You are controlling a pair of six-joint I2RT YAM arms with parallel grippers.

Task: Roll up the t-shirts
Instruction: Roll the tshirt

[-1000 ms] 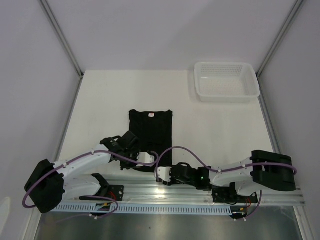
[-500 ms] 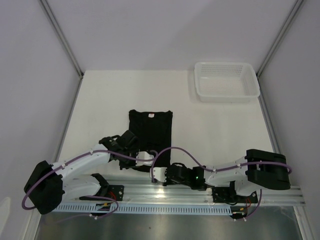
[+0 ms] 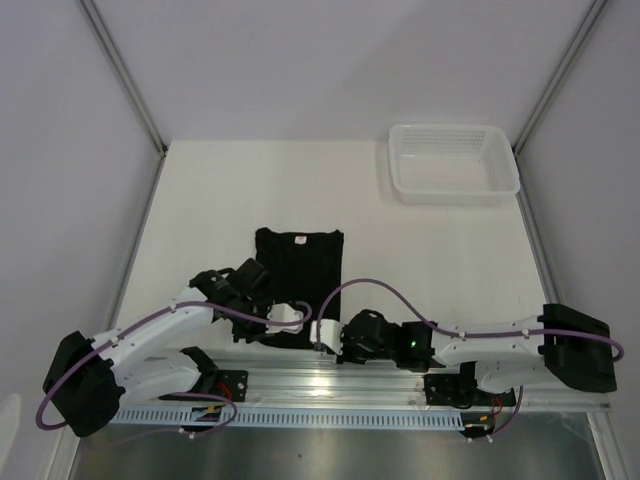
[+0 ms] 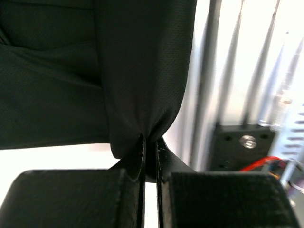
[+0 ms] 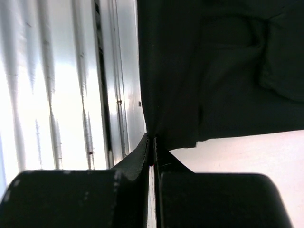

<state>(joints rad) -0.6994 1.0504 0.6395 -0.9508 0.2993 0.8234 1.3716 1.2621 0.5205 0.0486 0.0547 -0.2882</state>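
The black t-shirt (image 3: 299,275) lies folded into a narrow strip in the middle of the white table, neck label at its far end. Its near hem is pinched by both grippers. My left gripper (image 3: 285,318) is shut on the hem's left part, and black cloth (image 4: 142,76) hangs from its closed fingertips (image 4: 150,145). Right beside it, my right gripper (image 3: 322,333) is shut on the hem's right part. In the right wrist view the fabric (image 5: 209,71) rises from the closed tips (image 5: 152,142).
A white mesh basket (image 3: 454,162) stands at the far right corner of the table. The aluminium rail (image 3: 380,385) with the arm bases runs along the near edge, directly under both grippers. Grey walls close in both sides.
The right gripper shut on the shirt's near hem. The left arm shifted slightly to the left, and the shirt's near edge has drawn up.
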